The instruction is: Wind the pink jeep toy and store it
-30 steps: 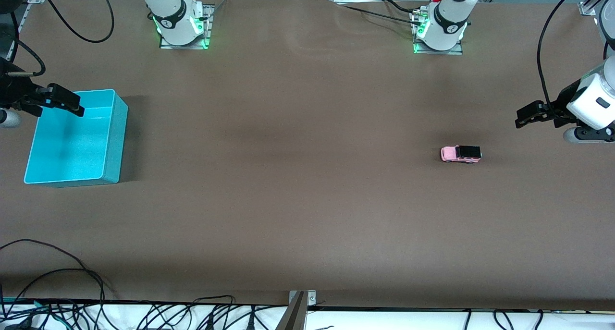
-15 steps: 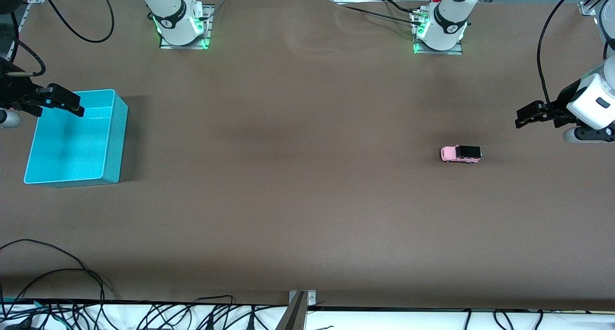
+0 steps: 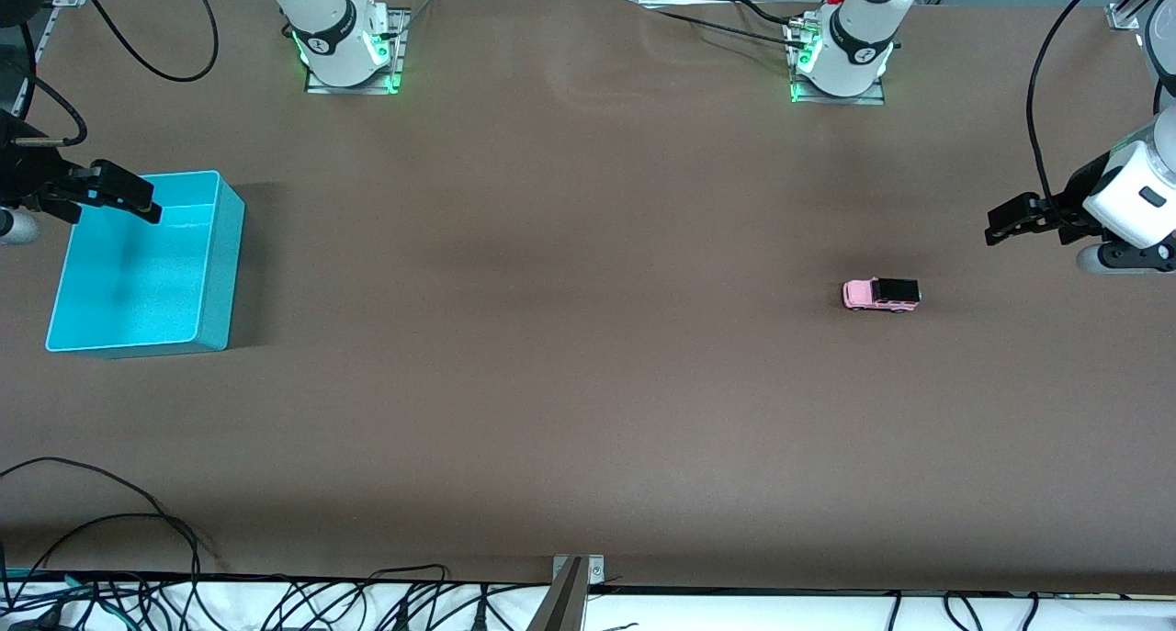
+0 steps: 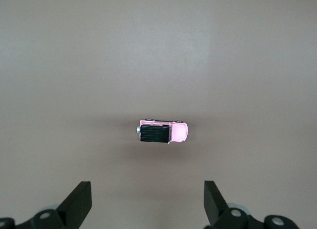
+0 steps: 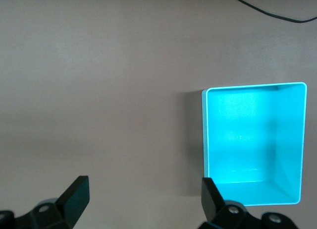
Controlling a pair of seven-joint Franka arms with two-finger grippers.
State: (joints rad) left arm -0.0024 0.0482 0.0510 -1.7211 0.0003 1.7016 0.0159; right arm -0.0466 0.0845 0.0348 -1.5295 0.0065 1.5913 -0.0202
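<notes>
The pink jeep toy [image 3: 880,294] [image 4: 163,132], small and boxy with a black roof, stands on its wheels on the brown table toward the left arm's end. My left gripper [image 3: 1006,222] [image 4: 147,201] hangs open high over the table beside the jeep, with nothing between its fingers. A turquoise bin [image 3: 110,342] [image 5: 296,140] stands empty at the right arm's end. My right gripper [image 3: 124,195] [image 5: 143,199] is open over the bin's rim, holding nothing.
The two arm bases [image 3: 344,48] [image 3: 845,57] stand along the table's edge farthest from the front camera. Loose black cables [image 3: 138,557] lie along the edge nearest that camera, with a metal bracket [image 3: 574,576] at its middle. Brown table surface [image 3: 551,291] spreads between bin and jeep.
</notes>
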